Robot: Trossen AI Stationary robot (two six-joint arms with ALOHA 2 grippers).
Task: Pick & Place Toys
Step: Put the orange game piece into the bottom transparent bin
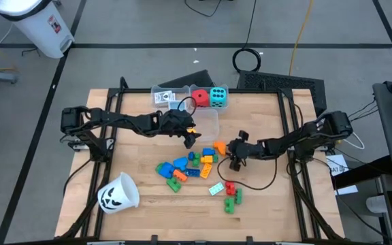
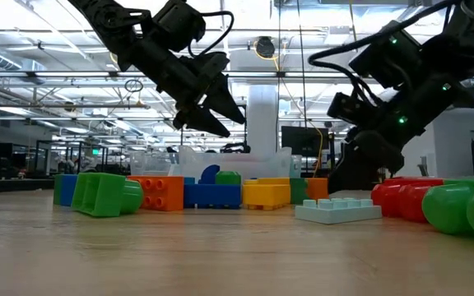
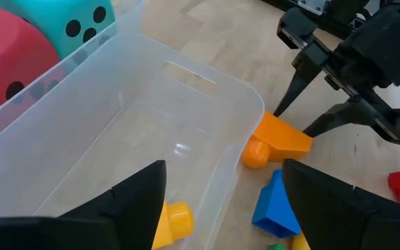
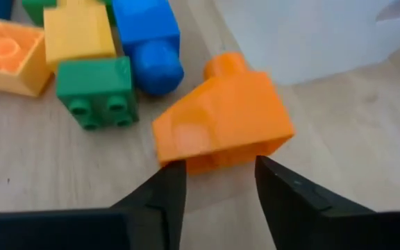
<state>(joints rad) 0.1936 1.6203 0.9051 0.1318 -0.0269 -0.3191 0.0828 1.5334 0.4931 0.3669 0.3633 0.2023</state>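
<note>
Orange block lies just ahead of right pincer, fingers half-closed, not yet holding it; left pincer wide above the clear bin.

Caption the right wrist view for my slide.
Right tool closing in on an orange block beside green, yellow and blue blocks.

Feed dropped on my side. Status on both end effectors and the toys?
Right end effector just short of orange block beside the clear bin, not clamped. Left end effector open above that bin. Nothing in the way.
</note>
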